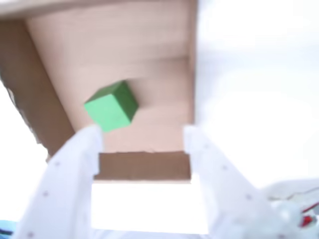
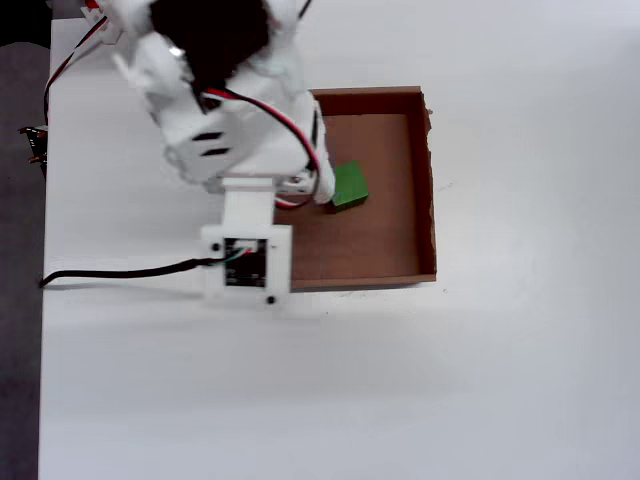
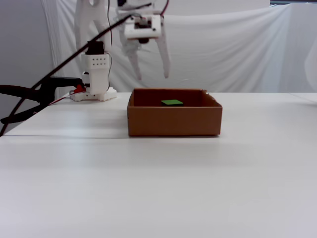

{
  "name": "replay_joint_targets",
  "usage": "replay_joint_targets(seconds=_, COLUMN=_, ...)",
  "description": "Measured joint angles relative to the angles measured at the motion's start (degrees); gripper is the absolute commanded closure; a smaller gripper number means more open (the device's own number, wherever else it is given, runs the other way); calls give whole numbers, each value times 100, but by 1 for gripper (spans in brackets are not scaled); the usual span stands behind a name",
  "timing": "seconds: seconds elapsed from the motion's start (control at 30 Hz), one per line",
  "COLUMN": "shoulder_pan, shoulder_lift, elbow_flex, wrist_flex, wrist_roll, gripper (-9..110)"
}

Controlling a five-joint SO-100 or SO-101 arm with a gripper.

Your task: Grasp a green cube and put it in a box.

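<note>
The green cube lies on the floor of the box, free of any grip. In the overhead view the cube sits inside the box, near its middle and partly under the arm. In the fixed view the tool hangs above the box with its white fingers spread wide and nothing between them; only the cube's top face shows over the front wall. The box stands on the white table.
</note>
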Motion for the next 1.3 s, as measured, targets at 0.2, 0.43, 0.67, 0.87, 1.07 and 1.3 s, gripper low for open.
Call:
replay_joint_targets(seconds=0.2, shoulder_pan=1468, shoulder_lift=1898, elbow_flex=1397, wrist_flex=-26, wrist_roll=0, gripper=80)
replay_joint_targets(seconds=0.43, shoulder_pan=2742, shoulder_lift=3823, elbow_flex=3410, wrist_flex=-62, wrist_roll=0, gripper=80)
replay_joint_targets(seconds=0.67, shoulder_pan=3094, shoulder_lift=5555, elbow_flex=5528, wrist_flex=-18, wrist_roll=0, gripper=80)
replay_joint_targets(seconds=0.87, shoulder_pan=3287, shoulder_lift=6803, elbow_flex=6557, wrist_flex=290, wrist_roll=0, gripper=80)
replay_joint_targets(seconds=1.07, shoulder_pan=3393, shoulder_lift=7857, elbow_flex=7418, wrist_flex=158, wrist_roll=299, gripper=80)
replay_joint_targets(seconds=1.3, shoulder_pan=3437, shoulder_lift=8666, elbow_flex=7928, wrist_flex=70, wrist_roll=439, gripper=80)
